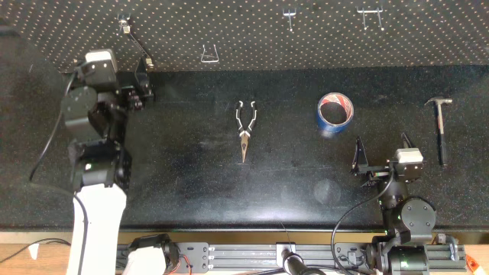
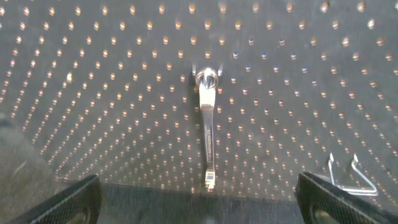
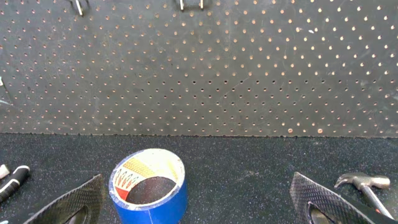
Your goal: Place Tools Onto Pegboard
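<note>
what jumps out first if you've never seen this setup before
The blue tape roll is the one bright thing, standing on the dark table right of centre. Next comes the shiny wrench, hanging on the pegboard at the left, right in front of the open left gripper. The pliers lie mid-table and the hammer at the far right.

You have one wrench (image 1: 136,40), one pliers (image 1: 245,128), one tape roll (image 1: 335,112) and one hammer (image 1: 439,126), four items in all. On the one pegboard (image 1: 252,30) you can count three free hooks (image 1: 210,53).
</note>
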`<control>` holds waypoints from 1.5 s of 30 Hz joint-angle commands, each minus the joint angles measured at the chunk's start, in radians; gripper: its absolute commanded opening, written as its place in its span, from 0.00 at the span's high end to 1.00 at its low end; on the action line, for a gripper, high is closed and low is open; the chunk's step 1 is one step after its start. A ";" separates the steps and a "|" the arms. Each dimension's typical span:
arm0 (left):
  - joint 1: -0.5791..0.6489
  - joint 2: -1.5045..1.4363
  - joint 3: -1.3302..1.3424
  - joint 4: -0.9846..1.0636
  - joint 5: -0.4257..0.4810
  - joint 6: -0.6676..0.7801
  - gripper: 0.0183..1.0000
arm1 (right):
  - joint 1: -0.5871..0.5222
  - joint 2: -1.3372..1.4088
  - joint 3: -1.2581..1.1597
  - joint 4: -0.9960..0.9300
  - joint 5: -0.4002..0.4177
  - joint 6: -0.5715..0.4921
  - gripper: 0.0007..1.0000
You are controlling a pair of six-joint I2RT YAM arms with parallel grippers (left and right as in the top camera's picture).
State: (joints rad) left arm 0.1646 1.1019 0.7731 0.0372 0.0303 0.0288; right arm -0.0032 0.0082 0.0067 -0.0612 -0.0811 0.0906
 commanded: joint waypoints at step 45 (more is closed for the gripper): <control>-0.709 0.594 0.424 -0.792 -0.105 -0.668 0.00 | 0.008 -0.007 -0.003 -0.005 -0.015 -0.018 0.03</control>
State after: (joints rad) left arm -0.5385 1.6791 1.1736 -0.7368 -0.1020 -0.6281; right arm -0.0032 0.0082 0.0067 -0.0616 -0.0837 0.0906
